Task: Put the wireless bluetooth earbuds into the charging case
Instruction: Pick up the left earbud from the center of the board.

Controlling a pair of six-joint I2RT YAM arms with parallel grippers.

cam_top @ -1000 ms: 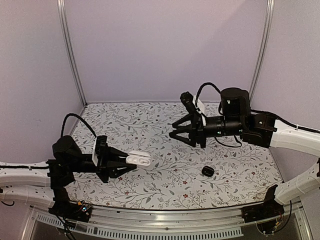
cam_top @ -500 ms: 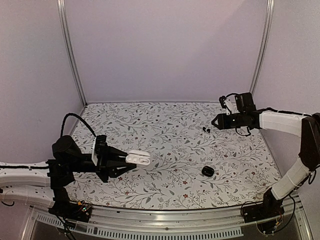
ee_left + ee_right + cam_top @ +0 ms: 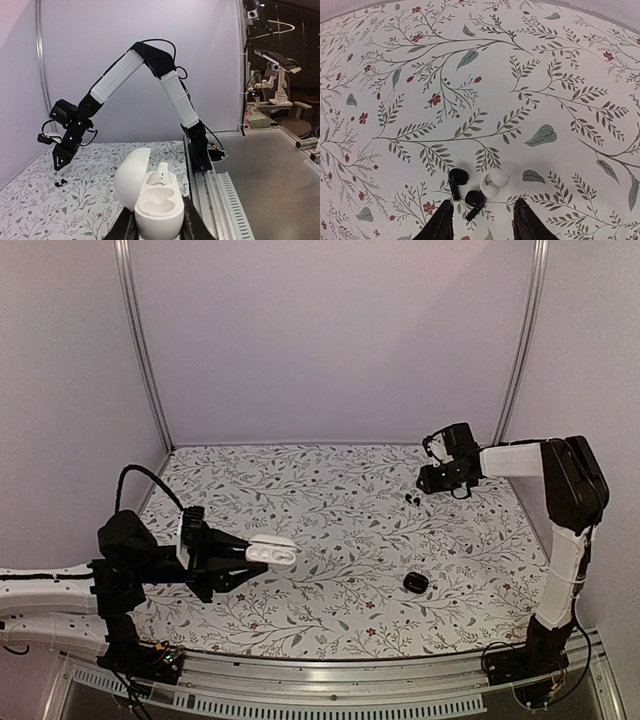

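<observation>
- A table (image 3: pixel 330 510) covered with a pale cloth printed with leafy sprigs and small red flowers.
- Two dark earbuds (image 3: pixel 457 177) lie close together toward its far right (a white earbud (image 3: pixel 494 182) sits just beside them).
- A black rounded case (image 3: pixel 416 583) lies nearer the front, well apart.

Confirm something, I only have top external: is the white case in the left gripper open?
Observer: Yes. Left wrist shows the white case with its lid hinged up, clamped in the left gripper.
Operator: Anything inside?
Observer: One white earbud sits in the farther well; the nearer well is empty.
Operator: And by the right arm?
Observer: Right wrist shows a second white earbud on the table beside the two dark earbuds, just ahead of the open right gripper.
</observation>
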